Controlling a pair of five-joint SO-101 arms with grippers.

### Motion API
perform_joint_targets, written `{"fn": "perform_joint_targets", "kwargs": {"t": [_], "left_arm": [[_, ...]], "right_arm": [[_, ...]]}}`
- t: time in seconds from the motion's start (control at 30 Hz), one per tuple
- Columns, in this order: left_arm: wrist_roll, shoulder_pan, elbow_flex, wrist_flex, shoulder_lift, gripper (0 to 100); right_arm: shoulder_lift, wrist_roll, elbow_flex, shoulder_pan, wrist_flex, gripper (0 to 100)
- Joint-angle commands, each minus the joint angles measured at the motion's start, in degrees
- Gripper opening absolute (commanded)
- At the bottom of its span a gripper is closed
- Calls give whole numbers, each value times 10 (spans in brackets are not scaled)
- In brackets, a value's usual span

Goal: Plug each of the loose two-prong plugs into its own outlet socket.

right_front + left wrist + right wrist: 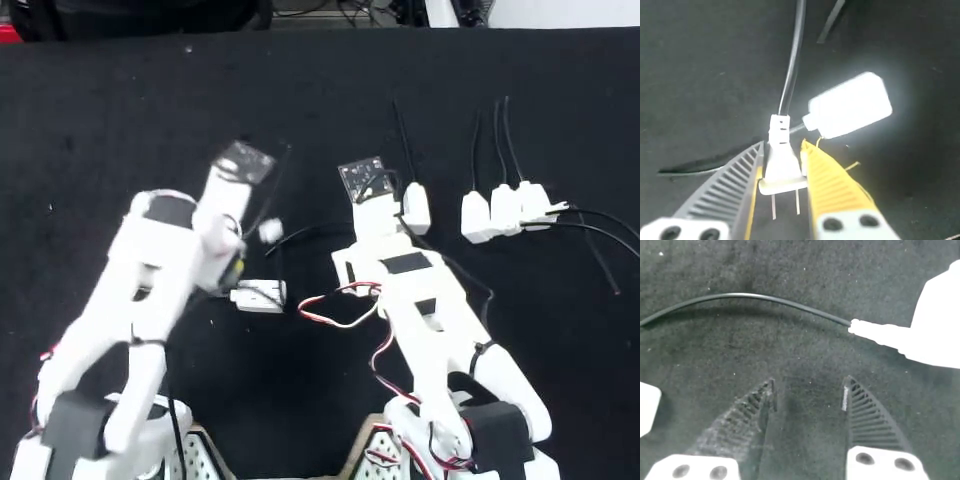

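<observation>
High view: on the black cloth-covered table (120, 100), three white plastic corded blocks (505, 210) lie in a row. Left wrist view: the left gripper (782, 146) pinches a white two-prong plug (781, 167) on a black cord, over that cloth. Right wrist view: the right gripper (809, 384) is part open above the cloth.

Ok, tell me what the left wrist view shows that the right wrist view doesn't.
Left wrist view adds: the left gripper shut on a two-prong plug, its prongs bare between the fingers. Right wrist view adds: the right gripper open, with nothing between its fingers. Shared: the black cloth, plus a white corded block in one and another white block in the other.
</observation>
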Motion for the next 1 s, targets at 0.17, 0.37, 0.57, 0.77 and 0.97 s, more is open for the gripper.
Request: {"fn": "perform_joint_targets", "kwargs": {"t": [0.17,0.37,0.57,0.77,0.97], "left_arm": [[25,9,86,-84,-32,29],[50,-23,89,-82,-32,35],[47,-105,84,-85,-37,200],[50,-167,84,-60,-39,238],[52,-302,82,-23,-52,238]], "right_arm": [[-25,-4,-28,6,-4,201],[-25,-4,-47,6,33,201],[-25,-4,-87,5,96,201],[-25,-2,-145,-28,187,201],[-21,70,-166,-178,211,201]]}}
